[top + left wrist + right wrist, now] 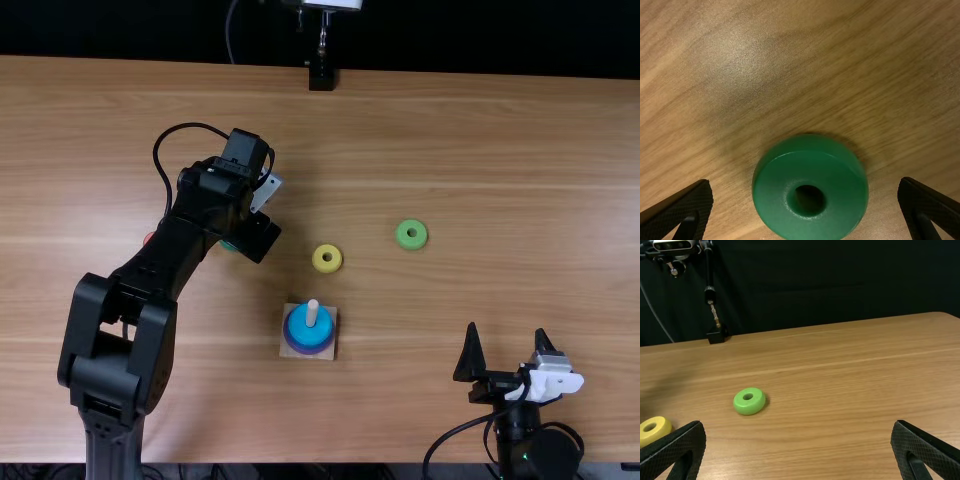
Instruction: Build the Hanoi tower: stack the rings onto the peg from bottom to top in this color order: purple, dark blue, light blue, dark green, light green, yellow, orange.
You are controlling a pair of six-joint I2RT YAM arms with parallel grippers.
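We logged two claws over the bench [480, 140]. The left claw [240, 225] was left of the bench's middle, above the dark green ring [772, 192]. In its wrist view the fingers stood wide apart, one to either side of the ring, with bare wood between each fingertip and the ring's wall; nothing was gripped. The ring lay flat on the wood, hole up.

The right claw [507, 328] was by the near edge, right of the middle, its fingers apart and pointing toward the far edge. We noted nothing between them.

Wooden base [327, 354]: between the bench's middle and the near edge, just left of centre. Its pale peg [312, 313] stood upright, with the light blue ring [303, 324] topmost around it. Below that we saw a darker blue-purple layer, but could not tell how many rings made it up.

Loose on the bench: yellow ring [318, 259] near the centre; light green ring [403, 236] to its right, slightly closer to the far edge; reddish-orange ring [148, 238] toward the left edge, partly hidden by the left arm.
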